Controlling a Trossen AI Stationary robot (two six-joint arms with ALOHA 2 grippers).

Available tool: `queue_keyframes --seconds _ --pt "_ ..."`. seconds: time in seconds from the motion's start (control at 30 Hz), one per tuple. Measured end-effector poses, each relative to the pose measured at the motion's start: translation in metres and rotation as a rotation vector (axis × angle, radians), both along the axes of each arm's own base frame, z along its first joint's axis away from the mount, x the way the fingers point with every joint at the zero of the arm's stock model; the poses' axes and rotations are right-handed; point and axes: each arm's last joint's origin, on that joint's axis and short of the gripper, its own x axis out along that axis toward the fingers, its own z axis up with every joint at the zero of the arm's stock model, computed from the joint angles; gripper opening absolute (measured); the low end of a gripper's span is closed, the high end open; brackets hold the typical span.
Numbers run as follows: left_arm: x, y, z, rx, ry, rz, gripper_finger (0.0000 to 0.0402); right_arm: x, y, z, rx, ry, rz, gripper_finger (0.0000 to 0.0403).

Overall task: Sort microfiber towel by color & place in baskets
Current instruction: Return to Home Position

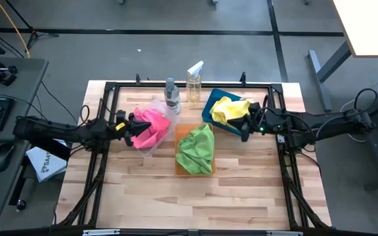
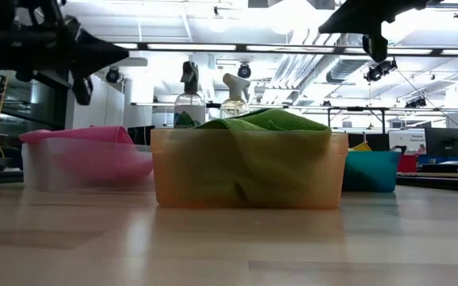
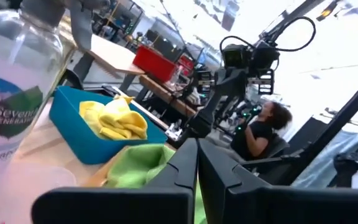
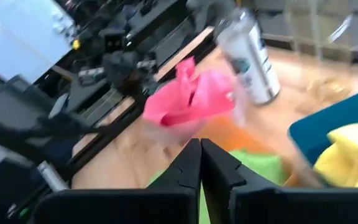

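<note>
Pink towels [image 1: 151, 126] are piled in the clear basket [image 2: 46, 171] on the table's left. Green towels [image 1: 197, 147] fill the orange basket [image 2: 213, 191] in the middle. Yellow towels [image 1: 228, 108] lie in the blue basket [image 1: 210, 108] on the right. My left gripper [image 1: 131, 128] hovers shut at the left side of the pink pile, raised above it in the low view [image 2: 78, 59]. My right gripper [image 1: 247, 121] hovers shut at the blue basket's right side. In both wrist views the fingers [image 3: 196, 168] [image 4: 201, 162] are shut on nothing.
Two spray bottles [image 1: 171, 95] [image 1: 194, 82] stand upright just behind the baskets, near the table's far edge. A black frame [image 1: 110, 88] runs around the tabletop. Bare wood lies along the near half of the table [image 1: 189, 203]. A person [image 3: 263, 130] sits in the room beyond.
</note>
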Motion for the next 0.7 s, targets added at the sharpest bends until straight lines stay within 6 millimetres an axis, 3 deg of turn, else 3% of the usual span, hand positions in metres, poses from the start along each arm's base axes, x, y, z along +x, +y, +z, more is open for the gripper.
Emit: queue_keyframes --seconds 0.2,0.57,0.7 --pt "-0.008 -0.003 -0.013 0.021 0.056 -0.005 0.0000 -0.007 0.009 -0.004 0.068 0.050 0.048 0.0002" --pt "-0.011 -0.004 -0.012 0.029 0.045 -0.029 0.0000 -0.041 0.018 -0.008 0.063 0.136 0.101 0.0001" --pt "-0.011 -0.003 -0.012 0.029 0.046 -0.029 0.0000 -0.055 0.017 -0.023 0.044 0.079 0.119 0.0000"
